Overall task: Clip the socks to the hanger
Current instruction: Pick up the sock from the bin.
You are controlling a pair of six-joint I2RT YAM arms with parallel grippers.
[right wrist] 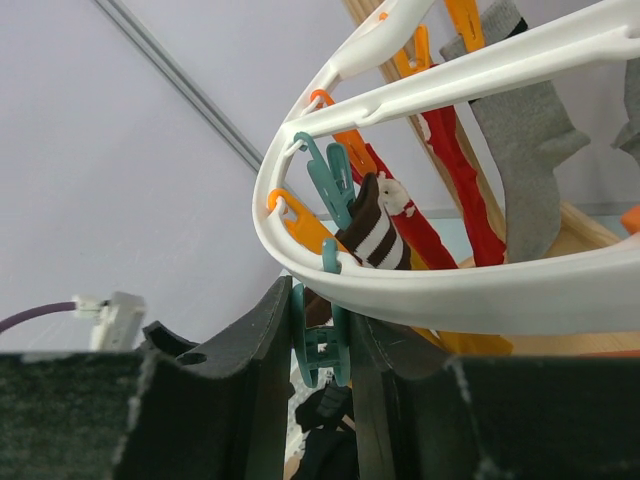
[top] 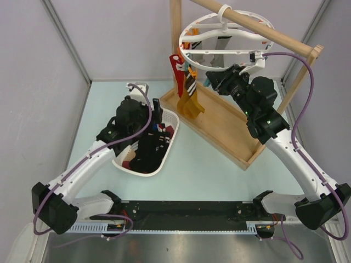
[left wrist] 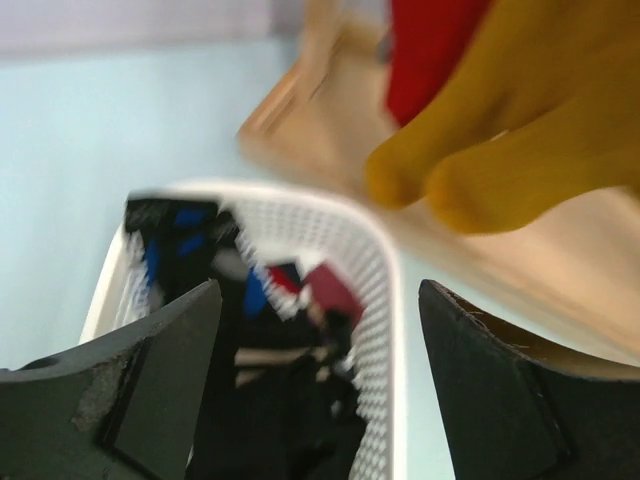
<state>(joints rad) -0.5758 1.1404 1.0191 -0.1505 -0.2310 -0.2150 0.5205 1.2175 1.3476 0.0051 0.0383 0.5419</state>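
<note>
**A:** Entry one, the hanger?

**B:** We list the hanger (right wrist: 470, 290) as a white ring with spokes. It is hooked over the wooden rail (top: 258, 24) of the wooden frame (top: 225, 131), at the back right of the surface (top: 208, 175). Orange and teal clips hang from its rim.

**A:** Already pegged on it?

**B:** We count two red socks (right wrist: 458, 180), two grey socks and a yellow pair with brown-and-white striped cuffs. All of them hang over the frame's tray.

**A:** Loose socks?

**B:** The remaining socks (top: 149, 153) are a dark heap with blue, red and white flecks. They lie in the white basket (top: 171, 143), left of the frame and just beside its tray. We cannot give a count, as they overlap.

**A:** Left hand?

**B:** We find the left hand (left wrist: 318, 300) above the basket's far end with its fingers (left wrist: 190, 340) wide apart. Nothing is between them. The wrist view is blurred.

**A:** Right hand?

**B:** The right hand (right wrist: 320, 320) is raised to the near rim of the ring. Its fingers are drawn together and clamped on one teal clip (right wrist: 320, 352) that hangs below the rim. A striped cuff sits just above that clip, pegged in a second teal clip on the inner rim.
</note>
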